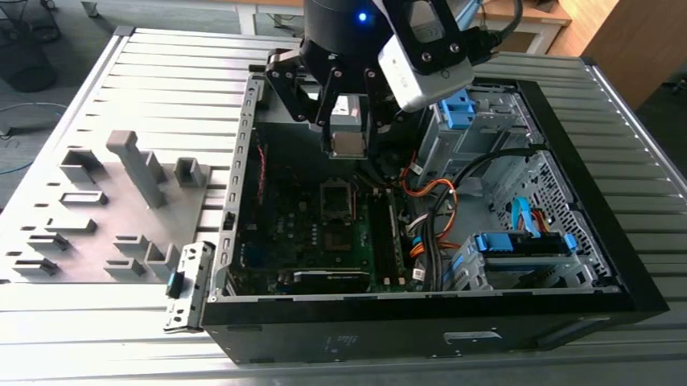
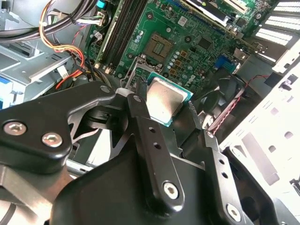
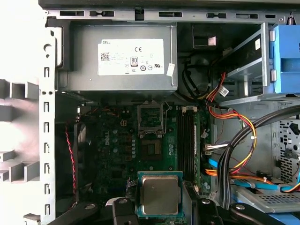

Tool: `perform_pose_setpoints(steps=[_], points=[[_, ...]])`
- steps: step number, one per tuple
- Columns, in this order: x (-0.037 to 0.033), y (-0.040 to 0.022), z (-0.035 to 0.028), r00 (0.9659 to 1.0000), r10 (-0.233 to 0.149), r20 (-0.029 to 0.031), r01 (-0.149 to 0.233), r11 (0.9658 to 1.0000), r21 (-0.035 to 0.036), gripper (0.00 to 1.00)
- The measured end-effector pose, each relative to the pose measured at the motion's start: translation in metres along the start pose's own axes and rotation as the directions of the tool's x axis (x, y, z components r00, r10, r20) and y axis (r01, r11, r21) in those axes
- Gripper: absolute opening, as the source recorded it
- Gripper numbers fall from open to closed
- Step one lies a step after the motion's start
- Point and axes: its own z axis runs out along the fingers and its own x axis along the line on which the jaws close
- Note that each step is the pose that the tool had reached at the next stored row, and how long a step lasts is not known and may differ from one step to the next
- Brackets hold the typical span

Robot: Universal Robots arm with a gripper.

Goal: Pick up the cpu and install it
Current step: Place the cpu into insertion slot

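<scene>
The claw [image 3: 161, 207] grips the cpu [image 3: 160, 194]: flat, square, dull silver-grey top with a green rim.

Tabletop [image 1: 161, 64]: ribbed silver slats. Centre to right of frame: open black computer case [image 1: 429, 334], lying on its side. Left: grey fixture plate [image 1: 102, 221] bearing upright blocks. Lower left, against the case: perforated metal bracket [image 1: 185, 289], possibly a drive carrier.
</scene>
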Motion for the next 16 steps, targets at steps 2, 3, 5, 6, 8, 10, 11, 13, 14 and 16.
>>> perform_pose_setpoints(steps=[2,3,5,6,8,10,11,13,14,16], points=[[0.0,0.0,0.0,1.0,0.0,0.0,0.0,1.0,0.0001,0.47],[0.0,0.0,0.0005,1.0,0.0,0.0001,0.0,1.0,-0.0002,0.47],[0.0001,-0.0001,0.0024,1.0,0.0,0.0001,0.0,1.0,-0.0003,0.47],[0.0002,-0.0001,0.0036,1.0,0.0,0.0,0.0,1.0,0.0,0.47],[0.0003,-0.0002,0.0065,1.0,0.0,0.0001,0.0,1.0,-0.0001,0.47],[0.0005,-0.0003,0.0093,1.0,0.0,0.0,0.0,1.0,0.0,0.47],[0.0005,-0.0003,0.0107,1.0,0.0,0.0001,0.0,1.0,-0.0001,0.47],[0.0007,-0.0004,0.0137,1.0,0.0,0.0,0.0,1.0,0.0,0.47],[0.0008,-0.0004,0.0153,1.0,0.0,0.0,0.0,1.0,0.0,0.47],[0.0009,-0.0006,0.0185,1.0,0.0,0.0,0.0,1.0,0.0,0.47]])
